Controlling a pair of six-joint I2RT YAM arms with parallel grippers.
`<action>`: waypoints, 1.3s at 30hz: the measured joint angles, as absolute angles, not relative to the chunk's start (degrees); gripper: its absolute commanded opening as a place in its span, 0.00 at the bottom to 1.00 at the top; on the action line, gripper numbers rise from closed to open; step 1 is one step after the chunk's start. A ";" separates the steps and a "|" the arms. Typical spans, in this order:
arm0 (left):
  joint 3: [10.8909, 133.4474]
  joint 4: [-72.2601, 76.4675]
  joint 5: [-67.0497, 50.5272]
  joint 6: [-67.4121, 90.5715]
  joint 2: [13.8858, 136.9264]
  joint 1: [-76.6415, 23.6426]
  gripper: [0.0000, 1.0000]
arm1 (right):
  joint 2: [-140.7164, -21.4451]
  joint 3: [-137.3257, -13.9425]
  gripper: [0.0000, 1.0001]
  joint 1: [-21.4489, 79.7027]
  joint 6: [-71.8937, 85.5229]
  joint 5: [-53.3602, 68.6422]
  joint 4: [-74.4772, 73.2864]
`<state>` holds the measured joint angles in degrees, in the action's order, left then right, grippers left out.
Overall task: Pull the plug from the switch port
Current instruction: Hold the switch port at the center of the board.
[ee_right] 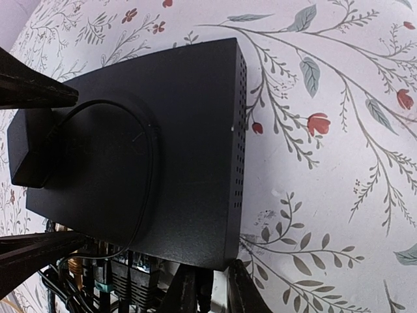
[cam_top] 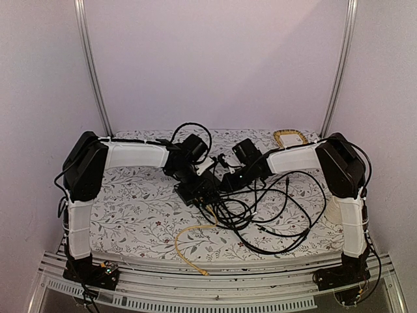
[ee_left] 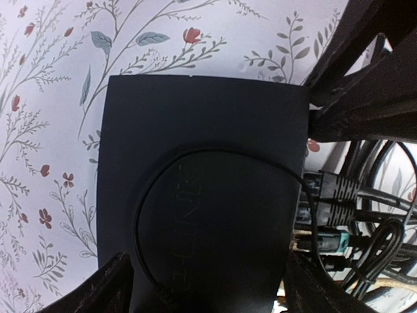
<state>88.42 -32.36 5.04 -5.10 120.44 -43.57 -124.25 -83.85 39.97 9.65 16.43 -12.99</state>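
The black switch [cam_top: 199, 192] lies flat on the flowered cloth at the middle, its port edge toward me. It fills the left wrist view [ee_left: 202, 130] and shows in the right wrist view [ee_right: 182, 130]. My left gripper [cam_top: 189, 176] straddles it, one finger on the port edge and one on the back edge [ee_left: 206, 261], gripping it. My right gripper [cam_top: 225, 181] is closed narrowly on a black plug [ee_right: 210, 295] seated in the end port by the switch's corner [ee_right: 210, 274]. A thin sliver of cloth shows beside the plug.
Several more plugs [ee_left: 329, 195] sit in the port row, one with a teal band [ee_left: 335, 242]. A tangle of black cables [cam_top: 273, 222] spreads right of the switch. A yellow cable [cam_top: 186, 244] trails to the near edge. A white, yellow-rimmed object [cam_top: 290, 138] lies at the back right.
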 measured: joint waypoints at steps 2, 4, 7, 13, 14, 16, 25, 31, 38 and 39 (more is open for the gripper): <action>88.42 -32.34 5.32 -5.10 120.44 -43.64 0.81 | -124.25 -83.96 0.10 39.97 9.69 16.56 -13.08; 88.44 -32.25 5.96 -5.15 120.53 -43.70 0.81 | -124.27 -84.07 0.09 39.97 9.65 17.69 -13.32; 88.47 -32.21 6.68 -5.15 120.77 -43.88 0.81 | -124.40 -84.09 0.06 39.94 9.61 18.26 -13.58; 88.66 -31.94 7.55 -4.93 121.01 -44.10 0.81 | -124.92 -84.73 0.03 39.72 9.58 19.09 -13.76; 88.68 -31.88 7.62 -4.91 121.05 -44.10 0.81 | -124.97 -84.79 0.03 39.72 9.58 19.16 -13.78; 88.71 -31.79 7.73 -4.91 121.12 -44.12 0.81 | -124.99 -84.79 0.03 39.70 9.61 19.27 -13.76; 89.14 -31.81 8.58 -4.73 121.58 -44.25 0.78 | -125.67 -85.67 0.02 39.46 9.41 20.10 -14.15; 89.80 -32.10 9.08 -4.27 122.06 -44.34 0.73 | -126.02 -86.00 0.02 39.29 9.30 20.34 -14.04; 90.94 -32.40 10.09 -3.42 122.85 -44.36 0.70 | -126.50 -86.35 0.01 38.98 9.28 20.36 -13.56; 91.07 -32.42 10.24 -3.36 122.96 -44.36 0.69 | -126.52 -86.37 0.01 38.94 9.30 20.36 -13.47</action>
